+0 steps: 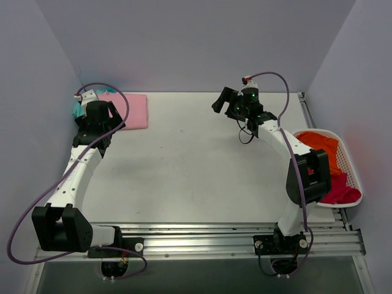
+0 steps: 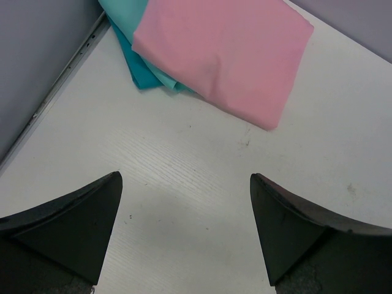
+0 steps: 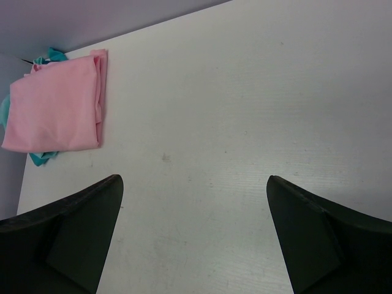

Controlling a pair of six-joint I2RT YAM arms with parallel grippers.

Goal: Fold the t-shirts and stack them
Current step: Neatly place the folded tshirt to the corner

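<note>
- Table (image 1: 196, 165): a white surface fills the centre of the top view, enclosed by pale grey walls on the left, far and right sides.
- Left arm (image 1: 76, 174): reaches from the lower left of the frame up to the upper left. A purple cable (image 1: 37, 208) loops beside it.
- Right arm (image 1: 288, 144): rises from the lower right and bends towards the upper centre.
- Basket (image 1: 354, 174): a white perforated basket sits at the table's right edge, in the right middle of the frame.
- Pink t-shirt (image 1: 131, 110): folded into a flat rectangle in the upper left of the top view. It lies on top of the teal t-shirt.
- Orange t-shirt (image 1: 321, 144): bunched and unfolded in the upper part of the basket.
- Magenta t-shirt (image 1: 340, 193): bunched in the lower part of the basket, touching the orange one.
- Teal t-shirt (image 2: 138, 61): mostly covered. Only edges in a darker and a lighter shade show from under the pink t-shirt, upper left of the left wrist view.
- Left gripper (image 2: 185, 177): fingers spread wide with nothing between them, over bare table near the edge of the pink t-shirt.
- Right gripper (image 3: 193, 179): fingers spread wide and holding nothing, above bare table and well apart from the stack.
</note>
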